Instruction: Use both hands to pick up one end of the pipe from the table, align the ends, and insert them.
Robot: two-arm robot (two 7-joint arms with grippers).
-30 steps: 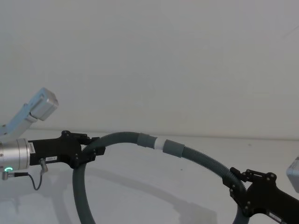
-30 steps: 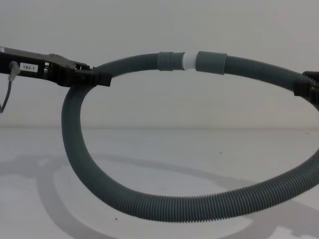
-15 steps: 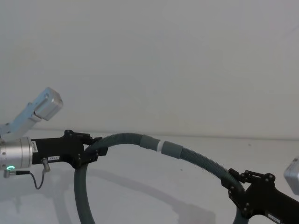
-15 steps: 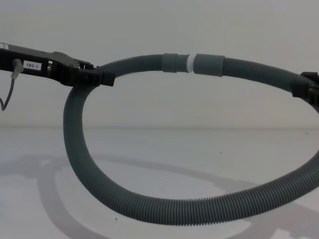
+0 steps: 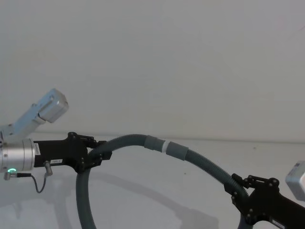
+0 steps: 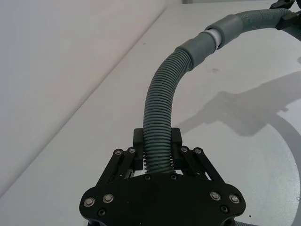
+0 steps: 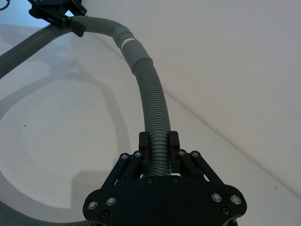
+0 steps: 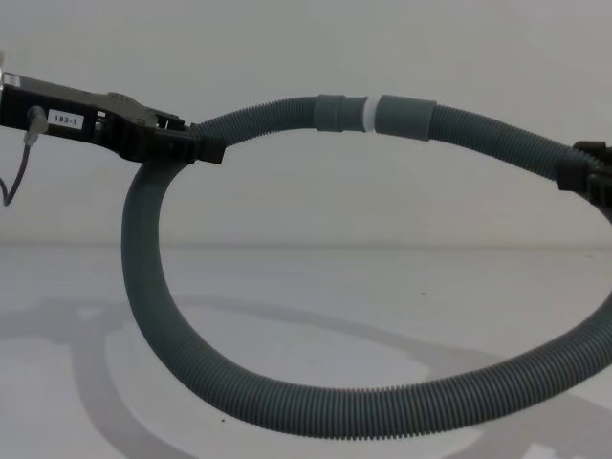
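Left claw: closed on the ribbed part of the pipe, at about 9 o'clock in the head view; the two fingers press the pipe from both sides.
Right claw: also closed on the ribbed pipe, at about 4 o'clock in the head view, lower than the left claw.
Label: a small white label sits on the left claw's body.
Collar end: a smooth grey collar with a short white tip, held in the air between the two claws, near 12 o'clock in the chest view.
Sleeve end: a wider smooth grey sleeve, just beside the collar; the white tip goes into its mouth, and a narrow white band shows between the two.
Pipe loop: it hangs down from both claws and curves low over the tabletop, toward 6 o'clock in the chest view.
Tabletop: plain white, with the loop's shadow on it.
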